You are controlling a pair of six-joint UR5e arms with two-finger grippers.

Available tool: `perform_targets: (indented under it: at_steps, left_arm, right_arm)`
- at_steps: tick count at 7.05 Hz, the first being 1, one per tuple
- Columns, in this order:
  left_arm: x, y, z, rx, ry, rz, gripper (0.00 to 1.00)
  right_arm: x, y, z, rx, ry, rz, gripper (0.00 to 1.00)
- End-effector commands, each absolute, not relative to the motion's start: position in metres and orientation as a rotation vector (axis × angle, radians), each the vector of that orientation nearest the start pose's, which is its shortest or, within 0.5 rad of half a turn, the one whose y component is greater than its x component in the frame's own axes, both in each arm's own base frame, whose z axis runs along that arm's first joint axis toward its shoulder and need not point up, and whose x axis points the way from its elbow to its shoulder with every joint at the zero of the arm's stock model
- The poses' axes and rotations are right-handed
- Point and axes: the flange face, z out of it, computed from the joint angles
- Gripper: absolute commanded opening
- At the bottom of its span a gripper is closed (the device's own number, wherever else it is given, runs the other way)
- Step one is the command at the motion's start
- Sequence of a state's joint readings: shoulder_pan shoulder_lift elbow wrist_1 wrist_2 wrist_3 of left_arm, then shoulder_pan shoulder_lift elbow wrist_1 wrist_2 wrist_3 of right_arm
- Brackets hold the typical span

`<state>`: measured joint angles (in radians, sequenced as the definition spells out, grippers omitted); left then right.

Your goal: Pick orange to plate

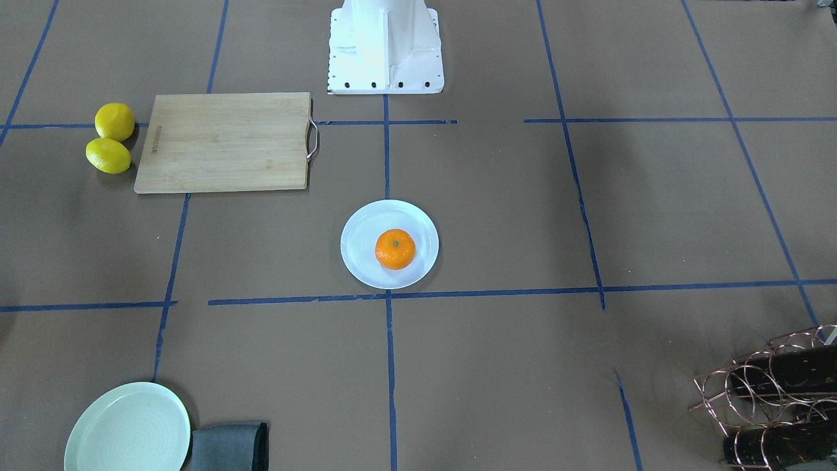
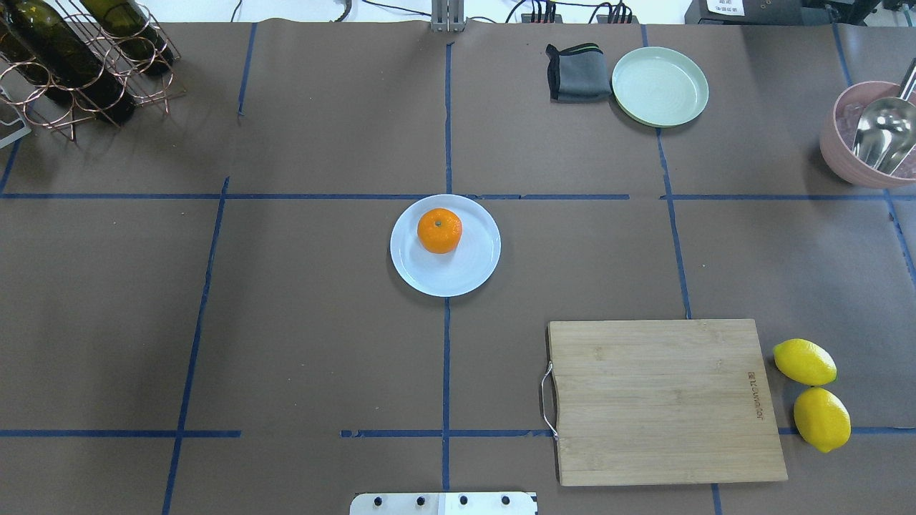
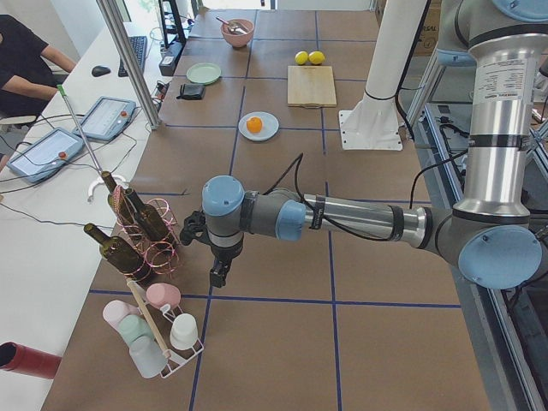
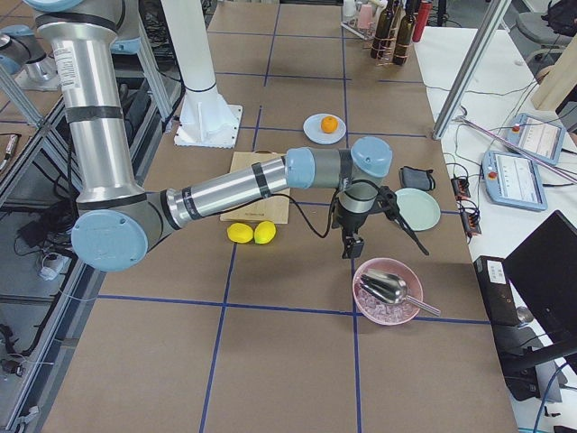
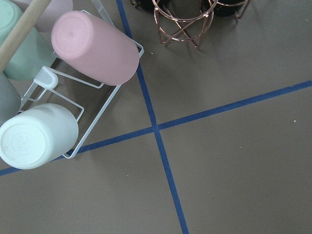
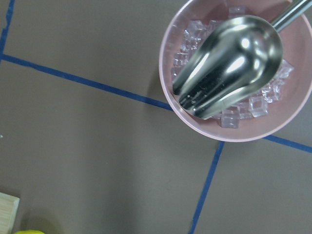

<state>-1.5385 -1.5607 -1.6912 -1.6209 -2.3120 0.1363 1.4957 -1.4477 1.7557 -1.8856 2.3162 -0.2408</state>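
Orange [image 1: 395,249] sat on the plate [image 1: 361,261], mid-table.
The fruit was round, glossy and bright orange, dark stem dimple up, resting slightly off the pale bluish-white plate's centre. The pink bowl [image 6: 234,134] held ice cubes [image 6: 253,105] and a metal scoop [image 6: 229,63]. For the left gripper [image 3: 218,276] and right gripper [image 4: 348,248], the jaw state could not be told.

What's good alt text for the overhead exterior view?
An orange sits on a pale bluish-white plate at the centre of a brown table gridded with blue tape. Near right lie a wooden cutting board and two lemons; far right, a mint-green plate, grey cloth and pink bowl with a metal scoop; far left, a wire rack of wine bottles.
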Motion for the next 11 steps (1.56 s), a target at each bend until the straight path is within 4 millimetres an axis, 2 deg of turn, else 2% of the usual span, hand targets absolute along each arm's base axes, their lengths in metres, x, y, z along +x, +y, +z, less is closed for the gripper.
perform_targets:
  at_steps: [1,2,3,4,5,7,9,11]
  left_arm:
    - [-0.052,-0.493,0.610,0.169,0.732,0.208,1.00]
    - [-0.052,-0.487,0.619,0.147,0.733,0.199,1.00]
    - [-0.051,-0.486,0.625,0.111,0.735,0.187,1.00]
    - [-0.052,-0.487,0.624,0.111,0.735,0.186,1.00]
    - [-0.053,-0.487,0.625,0.111,0.735,0.184,1.00]
    - [-0.053,-0.484,0.628,0.103,0.737,0.179,1.00]
    - [-0.053,-0.483,0.629,0.088,0.738,0.174,1.00]
    - [-0.053,-0.482,0.630,0.062,0.741,0.164,1.00]
  right_arm:
    - [0.047,-0.523,0.578,0.062,-0.760,-0.287,1.00]
    - [0.043,-0.531,0.607,0.039,-0.762,-0.277,1.00]
    - [0.044,-0.525,0.637,0.093,-0.763,-0.283,1.00]
    - [0.045,-0.510,0.650,0.099,-0.765,-0.231,1.00]
    - [0.045,-0.507,0.652,0.078,-0.772,-0.153,1.00]
    - [0.048,-0.496,0.657,0.090,-0.806,-0.136,1.00]
    - [0.051,-0.497,0.649,0.076,-0.810,-0.061,1.00]
    - [0.051,-0.499,0.648,0.074,-0.810,-0.057,1.00]
